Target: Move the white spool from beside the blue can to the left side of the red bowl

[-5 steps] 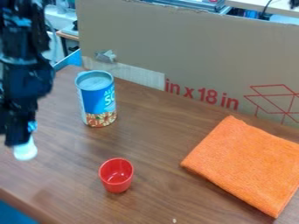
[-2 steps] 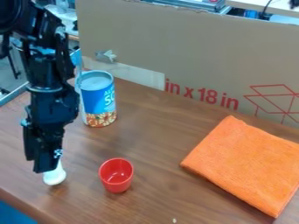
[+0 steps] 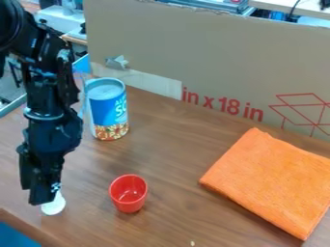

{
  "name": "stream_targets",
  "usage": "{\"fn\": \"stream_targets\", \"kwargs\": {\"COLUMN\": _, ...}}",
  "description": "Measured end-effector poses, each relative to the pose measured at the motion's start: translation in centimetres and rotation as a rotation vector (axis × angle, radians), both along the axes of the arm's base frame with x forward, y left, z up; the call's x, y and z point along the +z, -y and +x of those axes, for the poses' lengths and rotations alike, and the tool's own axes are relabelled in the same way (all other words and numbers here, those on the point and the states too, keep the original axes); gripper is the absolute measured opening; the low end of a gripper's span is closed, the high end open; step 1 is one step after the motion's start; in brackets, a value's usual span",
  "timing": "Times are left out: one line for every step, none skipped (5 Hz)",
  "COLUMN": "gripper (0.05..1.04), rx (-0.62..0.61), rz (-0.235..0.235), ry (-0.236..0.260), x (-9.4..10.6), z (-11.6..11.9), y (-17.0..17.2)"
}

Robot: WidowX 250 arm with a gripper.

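"Brown wood-grain table (image 3: 168,149), biggest. Next?"

"Cardboard panel (image 3: 213,53), standing along the back. Then black gripper (image 3: 44,198), view's left, pointing down."

"Cloth?"

"Orange cloth (image 3: 274,181), folded, flat, view's right. Then blue-labelled can (image 3: 108,109), upright, near the panel. Red cup (image 3: 128,194), upright, nearer the camera than the can."

"Smallest, plus claw state?"

"White round-ended object (image 3: 53,205). Claw's clenched on it, rounded end sticking out below, left of the cup. Exact type, can't tell."
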State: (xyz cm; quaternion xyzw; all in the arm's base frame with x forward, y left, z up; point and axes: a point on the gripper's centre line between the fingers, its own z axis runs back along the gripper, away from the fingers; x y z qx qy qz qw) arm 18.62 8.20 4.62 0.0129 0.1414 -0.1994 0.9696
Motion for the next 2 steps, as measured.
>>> {"fn": "stream_targets", "kwargs": {"gripper": 0.640, "rx": -0.006, "rz": 0.007, "ry": -0.007, "x": 0.0, "z": -0.2, "y": -0.1}}
{"fn": "stream_targets", "kwargs": {"gripper": 0.937, "rx": 0.003, "rz": -0.006, "ry": 0.007, "x": 1.2, "z": -0.3, "y": 0.2}}
